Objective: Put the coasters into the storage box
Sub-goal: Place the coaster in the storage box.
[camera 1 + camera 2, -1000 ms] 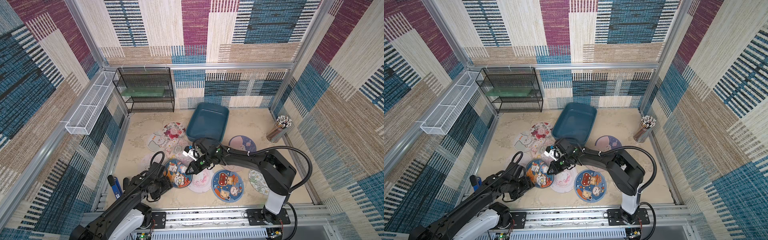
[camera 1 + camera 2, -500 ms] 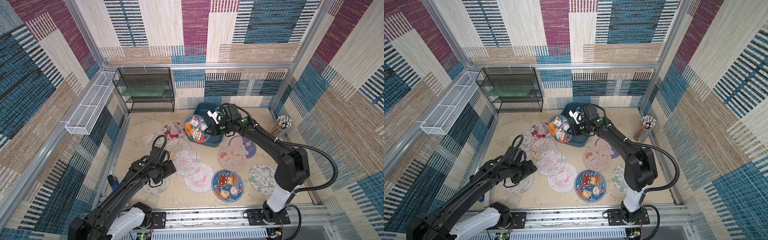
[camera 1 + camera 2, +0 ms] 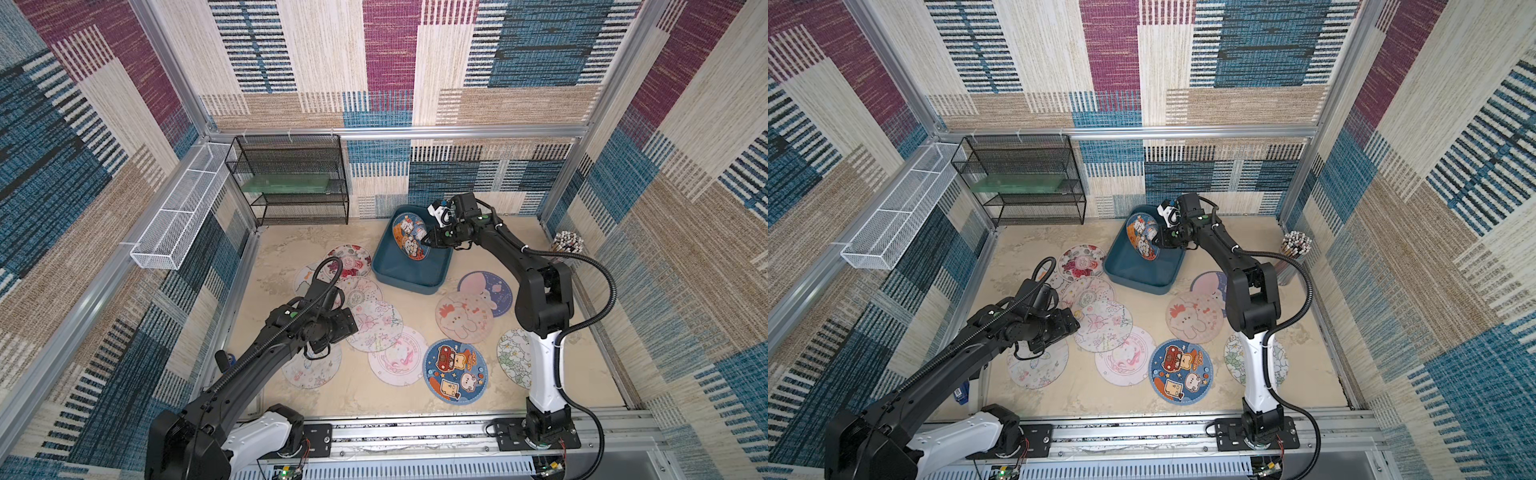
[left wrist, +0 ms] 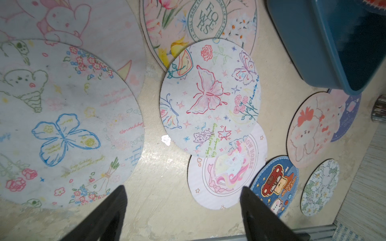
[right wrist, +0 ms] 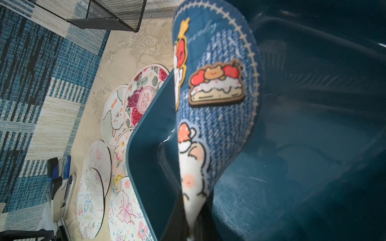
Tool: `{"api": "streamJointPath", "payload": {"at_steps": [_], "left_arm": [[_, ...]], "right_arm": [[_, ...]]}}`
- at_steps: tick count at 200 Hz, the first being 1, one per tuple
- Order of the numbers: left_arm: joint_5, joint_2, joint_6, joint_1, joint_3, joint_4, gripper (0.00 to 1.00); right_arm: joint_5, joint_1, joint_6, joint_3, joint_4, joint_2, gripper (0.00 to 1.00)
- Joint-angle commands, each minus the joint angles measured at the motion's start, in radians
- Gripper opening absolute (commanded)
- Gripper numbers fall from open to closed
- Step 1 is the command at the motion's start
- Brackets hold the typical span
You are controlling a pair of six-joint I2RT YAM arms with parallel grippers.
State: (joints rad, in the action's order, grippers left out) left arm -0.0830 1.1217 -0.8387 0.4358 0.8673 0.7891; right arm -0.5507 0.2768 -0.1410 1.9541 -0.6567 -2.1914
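Coaster (image 3: 409,236) in right claw (image 3: 427,241), over box (image 3: 388,270)

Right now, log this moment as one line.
right claw: shut on blue cake-print coaster | coaster: on edge over storage box | left claw: open, empty, above loose coasters

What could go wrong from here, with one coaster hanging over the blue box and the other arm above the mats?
1. The right gripper pinches the blue cartoon coaster by its edge, tilted on end over the storage box; released like this, it may lean on a wall instead of lying flat.
2. The left gripper hovers open near the butterfly coaster, which overlaps the pink horse coaster; a grab could drag both.
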Motion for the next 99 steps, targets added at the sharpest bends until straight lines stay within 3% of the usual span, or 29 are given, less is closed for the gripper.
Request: {"api": "streamJointPath", "payload": {"at_steps": [1, 29, 52, 72, 99], "left_arm": [[-0.004, 0.007, 0.021, 0.000, -0.006, -0.025, 0.85], [-0.005, 0.021, 0.024, -0.001, -0.003, -0.033, 0.85], [-0.007, 0.035, 0.030, -0.001, 0.001, -0.040, 0.85], [-0.008, 0.046, 0.036, -0.001, 0.007, -0.037, 0.85], [-0.003, 0.046, 0.041, -0.001, 0.006, -0.033, 0.86]], "right_arm": [[0.023, -0.007, 0.015, 0.025, -0.069, -0.052, 0.07], [0.114, -0.011, 0.033, 0.042, -0.121, -0.115, 0.07], [0.231, -0.017, 0.034, 0.066, -0.127, -0.151, 0.13], [0.284, -0.026, 0.029, 0.100, -0.129, -0.169, 0.31], [0.348, -0.019, 0.033, 0.116, -0.134, -0.157, 0.70]]}}
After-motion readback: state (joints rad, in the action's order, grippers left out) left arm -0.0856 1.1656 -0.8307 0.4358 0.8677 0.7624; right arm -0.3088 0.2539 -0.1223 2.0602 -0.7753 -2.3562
